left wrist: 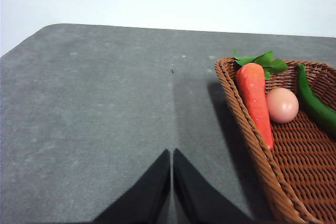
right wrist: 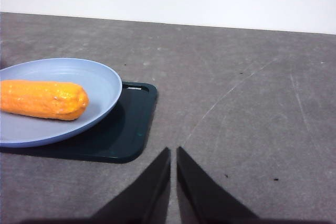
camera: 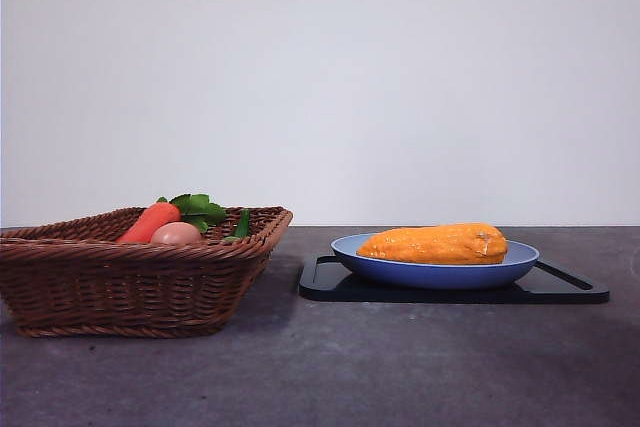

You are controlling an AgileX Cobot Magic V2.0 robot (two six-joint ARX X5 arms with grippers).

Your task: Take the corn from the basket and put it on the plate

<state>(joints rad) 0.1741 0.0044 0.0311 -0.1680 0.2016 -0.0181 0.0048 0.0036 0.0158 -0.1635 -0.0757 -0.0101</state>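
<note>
The orange-yellow corn (camera: 435, 244) lies on its side in the blue plate (camera: 520, 262), and the right wrist view shows the corn (right wrist: 43, 99) on the plate (right wrist: 100, 80) too. The brown wicker basket (camera: 140, 282) stands at the left of the table; its rim (left wrist: 247, 129) shows in the left wrist view. My left gripper (left wrist: 172, 153) is shut over bare table beside the basket. My right gripper (right wrist: 174, 151) is shut over bare table beside the plate. Neither gripper appears in the front view.
A red-orange carrot (left wrist: 255, 95) with green leaves, a pinkish egg-shaped item (left wrist: 282, 105) and a green vegetable (left wrist: 315, 106) lie in the basket. A flat black tray (camera: 330, 282) sits under the plate. The grey table's rounded corner (left wrist: 47, 27) shows in the left wrist view.
</note>
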